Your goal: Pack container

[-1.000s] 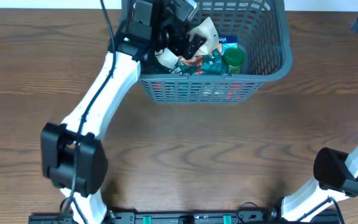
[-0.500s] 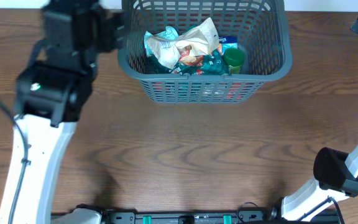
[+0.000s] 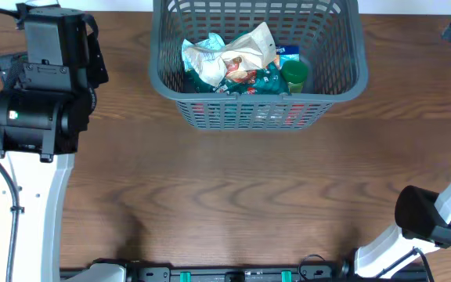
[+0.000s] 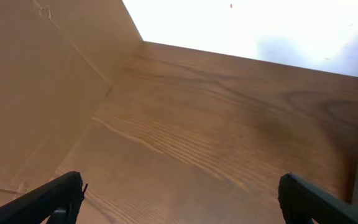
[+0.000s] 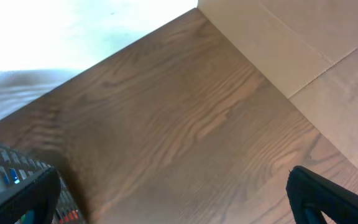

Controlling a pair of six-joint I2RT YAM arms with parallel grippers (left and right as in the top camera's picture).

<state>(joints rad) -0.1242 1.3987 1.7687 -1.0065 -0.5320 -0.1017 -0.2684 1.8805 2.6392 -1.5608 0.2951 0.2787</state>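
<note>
My left hand (image 4: 182, 205) is released, its two fingers spread wide with nothing between them and only the bare wood surface (image 4: 197, 124) below. Seen from above, my left arm (image 3: 41, 94) stands over the far left part of the surface, well apart from the container (image 3: 249, 113). My right hand (image 5: 173, 199) is spread wide too and grasps nothing. It hangs near the far right corner, and the container's slotted wall shows at the lower left edge of its camera. The container sits upright at the far middle of the surface, open side up. Inside it lies a heap of crumpled snack packets (image 3: 225, 59) in white, teal and red. A green round-topped thing (image 3: 294, 74) sits just beside them toward the right. It may be a small tub or a lid; I cannot tell from this height. A tan board (image 4: 36, 93) stands along the surface's left edge.
</note>
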